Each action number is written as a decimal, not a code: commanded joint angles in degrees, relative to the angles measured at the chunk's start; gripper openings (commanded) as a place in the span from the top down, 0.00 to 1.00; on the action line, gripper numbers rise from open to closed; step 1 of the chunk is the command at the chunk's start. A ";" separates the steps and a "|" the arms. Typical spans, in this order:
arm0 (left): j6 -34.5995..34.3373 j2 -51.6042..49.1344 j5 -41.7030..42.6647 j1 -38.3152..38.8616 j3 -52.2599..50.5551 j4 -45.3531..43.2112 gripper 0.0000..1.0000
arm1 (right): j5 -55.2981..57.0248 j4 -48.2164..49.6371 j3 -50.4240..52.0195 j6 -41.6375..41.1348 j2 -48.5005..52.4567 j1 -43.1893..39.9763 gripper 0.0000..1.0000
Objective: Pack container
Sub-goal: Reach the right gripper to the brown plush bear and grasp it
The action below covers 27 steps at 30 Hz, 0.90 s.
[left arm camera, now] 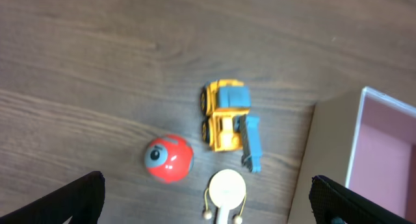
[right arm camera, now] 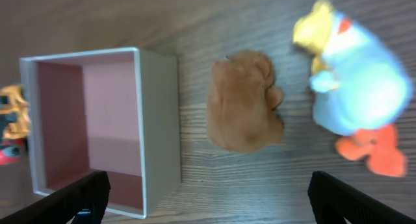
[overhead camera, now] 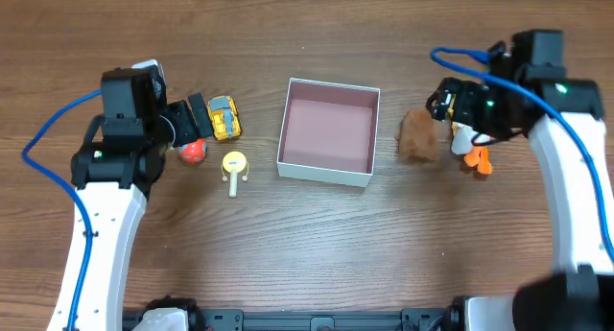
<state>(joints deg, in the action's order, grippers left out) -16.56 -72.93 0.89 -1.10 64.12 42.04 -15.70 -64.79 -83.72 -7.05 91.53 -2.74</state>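
The container is a square white box with a pink inside, at the table's middle, with nothing in it. My left gripper is open and empty, above a yellow toy truck, a red ball and a yellow rattle drum. In the left wrist view my left gripper has the truck, ball and rattle well below its open jaws. My right gripper is open and empty, above a brown plush and a white duck.
The right wrist view shows my right gripper, the container's wall at left, the brown plush in the middle and the duck at right. The container's white wall shows at the right of the left wrist view.
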 commanded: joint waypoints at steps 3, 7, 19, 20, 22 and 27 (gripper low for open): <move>0.26 -3.91 0.61 0.39 1.29 1.44 0.00 | 4.98 1.97 -1.51 -2.60 8.55 3.41 0.00; 0.24 -6.54 0.63 0.39 1.29 1.46 0.00 | 7.10 3.91 -1.46 -3.06 13.44 5.35 0.00; 0.24 -13.00 0.61 0.39 1.29 1.44 0.00 | 13.49 7.26 -1.42 -9.84 22.99 7.56 0.13; 0.24 -13.49 0.61 0.39 1.29 1.44 0.00 | 13.53 7.28 -1.42 -10.29 23.52 7.56 0.18; 0.24 -14.36 0.61 0.39 1.29 1.44 0.00 | 13.53 7.48 -1.40 -10.82 23.96 7.56 0.33; 0.24 -15.47 0.61 0.39 1.29 1.44 0.00 | 13.53 6.97 -1.42 -10.80 23.50 7.56 0.66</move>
<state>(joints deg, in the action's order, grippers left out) -16.56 -87.68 0.91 -1.10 64.12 43.55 -2.98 -57.54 -83.77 -17.23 115.48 4.86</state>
